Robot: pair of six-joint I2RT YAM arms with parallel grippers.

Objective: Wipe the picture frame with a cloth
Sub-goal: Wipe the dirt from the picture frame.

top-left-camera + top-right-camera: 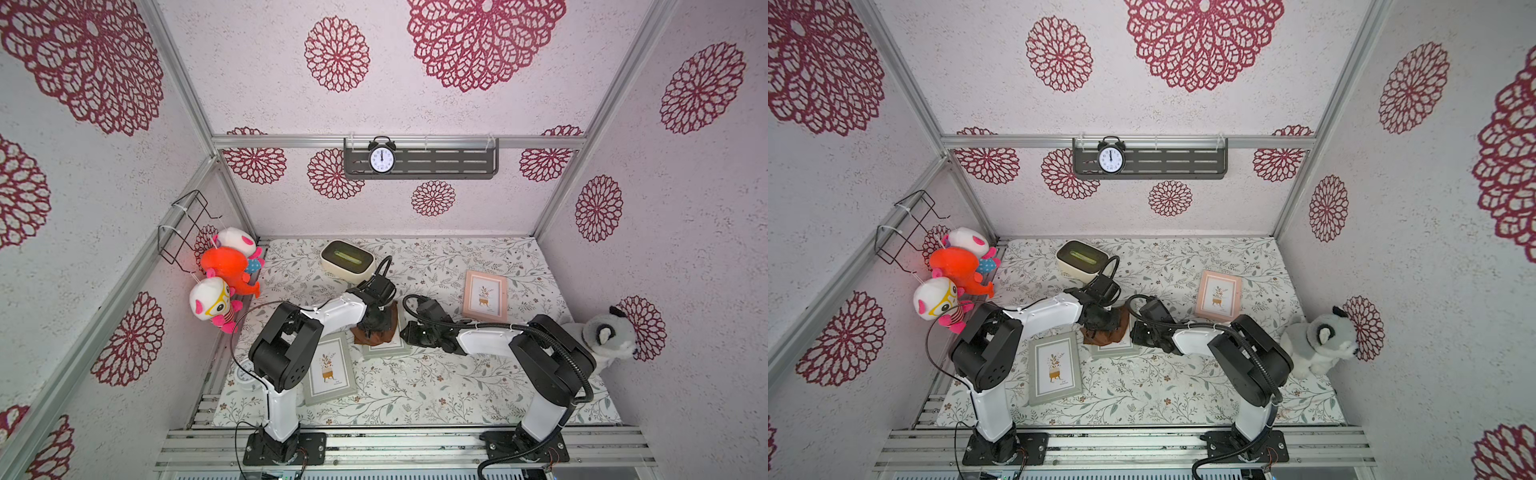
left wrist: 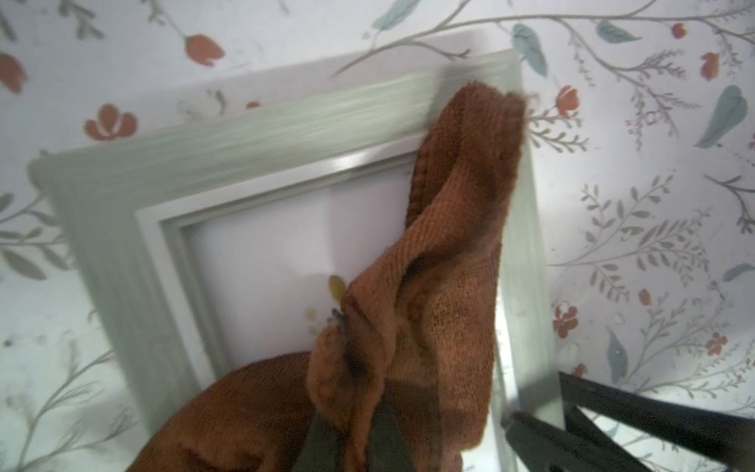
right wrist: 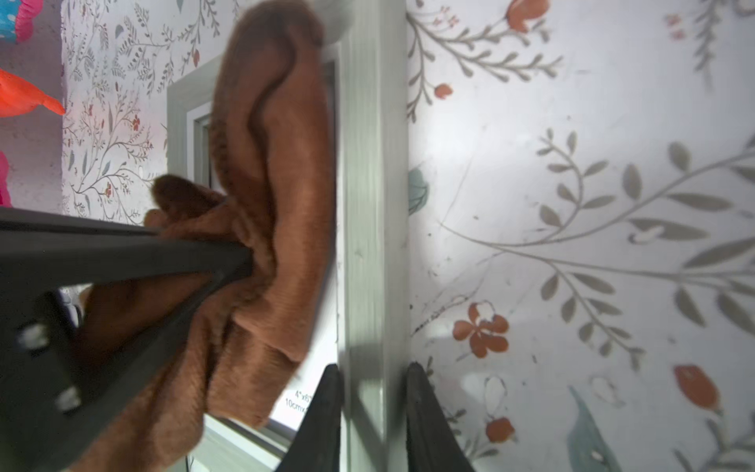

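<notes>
The picture frame (image 3: 374,204) being cleaned lies flat on the flowered table cover (image 1: 436,386), and I place everything else from it. The cloth (image 3: 278,184) is draped over its glass and up across one corner, bunched rather than spread. The left gripper (image 3: 245,265) is pinched tight on a fold of that cloth, above the frame's middle. The right gripper (image 3: 374,408) sits at the frame's edge on the right arm's side. Its jaws are narrow and straddle the side rail, clamping it to steady the frame.

What worries me is that the hold is on one rail only. A hard sweep could swing the frame about that point or drag it out of the jaws. The cloth is a thick wad, and its loose tail could snag on the raised inner lip and slip from the pinch. A stroke towards the right gripper could run the two claws together, since they are close. A second grey frame (image 1: 330,370) lies just beside this one and could get shoved. The pink frame (image 1: 485,296) is well apart.
</notes>
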